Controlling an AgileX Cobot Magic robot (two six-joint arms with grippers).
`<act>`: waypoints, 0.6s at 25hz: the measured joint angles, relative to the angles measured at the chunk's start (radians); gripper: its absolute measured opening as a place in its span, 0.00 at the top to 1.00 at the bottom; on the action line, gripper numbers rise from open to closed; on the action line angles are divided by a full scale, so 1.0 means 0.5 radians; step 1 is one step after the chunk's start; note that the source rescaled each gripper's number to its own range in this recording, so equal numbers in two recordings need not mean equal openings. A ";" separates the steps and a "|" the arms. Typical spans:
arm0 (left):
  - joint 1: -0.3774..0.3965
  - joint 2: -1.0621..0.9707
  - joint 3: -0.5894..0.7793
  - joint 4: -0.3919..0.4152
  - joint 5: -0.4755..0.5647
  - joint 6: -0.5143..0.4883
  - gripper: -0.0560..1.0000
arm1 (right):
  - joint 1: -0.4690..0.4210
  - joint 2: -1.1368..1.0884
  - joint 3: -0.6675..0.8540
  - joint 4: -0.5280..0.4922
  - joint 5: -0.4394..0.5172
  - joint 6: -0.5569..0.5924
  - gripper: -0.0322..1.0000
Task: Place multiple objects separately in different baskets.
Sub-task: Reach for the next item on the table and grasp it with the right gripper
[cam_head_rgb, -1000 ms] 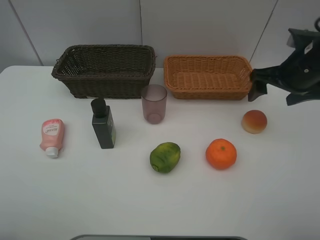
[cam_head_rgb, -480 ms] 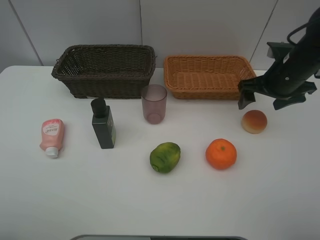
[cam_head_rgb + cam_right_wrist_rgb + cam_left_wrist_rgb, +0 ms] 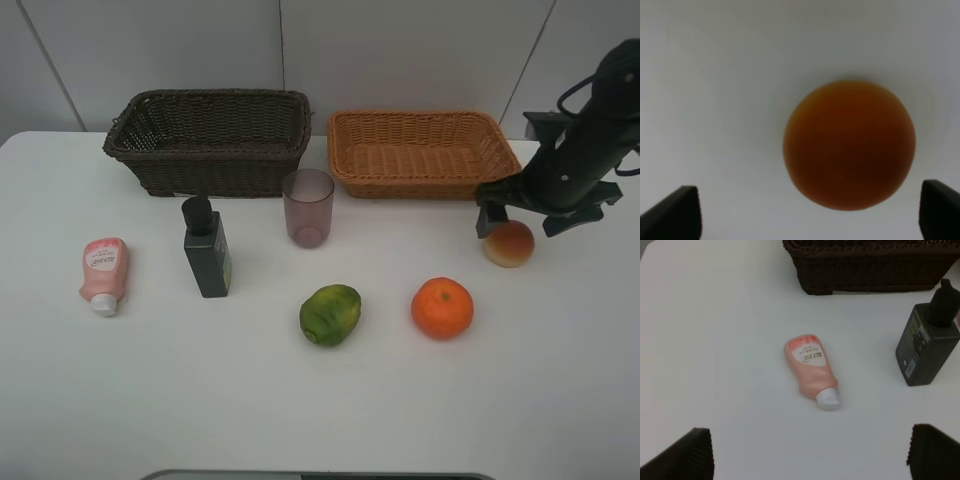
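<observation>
The peach (image 3: 509, 243) lies on the white table in front of the orange-tan basket's (image 3: 415, 150) right corner. My right gripper (image 3: 522, 224) hangs open just over it, one finger on each side; the right wrist view shows the peach (image 3: 850, 145) close up between the open gripper (image 3: 807, 213). The orange (image 3: 442, 307), green fruit (image 3: 330, 314), purple cup (image 3: 307, 206), pump bottle (image 3: 207, 248) and pink tube (image 3: 104, 273) stand loose on the table. The dark brown basket (image 3: 210, 140) is at the back left. My left gripper (image 3: 812, 440) is open, with the pink tube (image 3: 812, 371) ahead of it.
Both baskets look empty and stand side by side against the back wall. In the left wrist view the pump bottle (image 3: 927, 347) stands in front of the dark basket (image 3: 870, 265). The table's front edge holds nothing.
The right arm has swung down and to the left, bringing its open gripper from beside the orange-tan basket to just over the peach. Nothing else has moved.
</observation>
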 joint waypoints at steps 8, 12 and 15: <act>0.000 0.000 0.000 0.000 0.000 0.000 0.00 | -0.060 0.110 0.000 -0.002 -0.150 0.000 0.10; 0.000 0.000 0.000 0.000 0.000 0.000 0.00 | -0.060 0.178 0.000 -0.006 -0.267 0.000 0.10; 0.000 0.000 0.000 0.000 0.000 0.000 0.00 | -0.060 0.233 0.000 -0.017 -0.328 0.000 0.10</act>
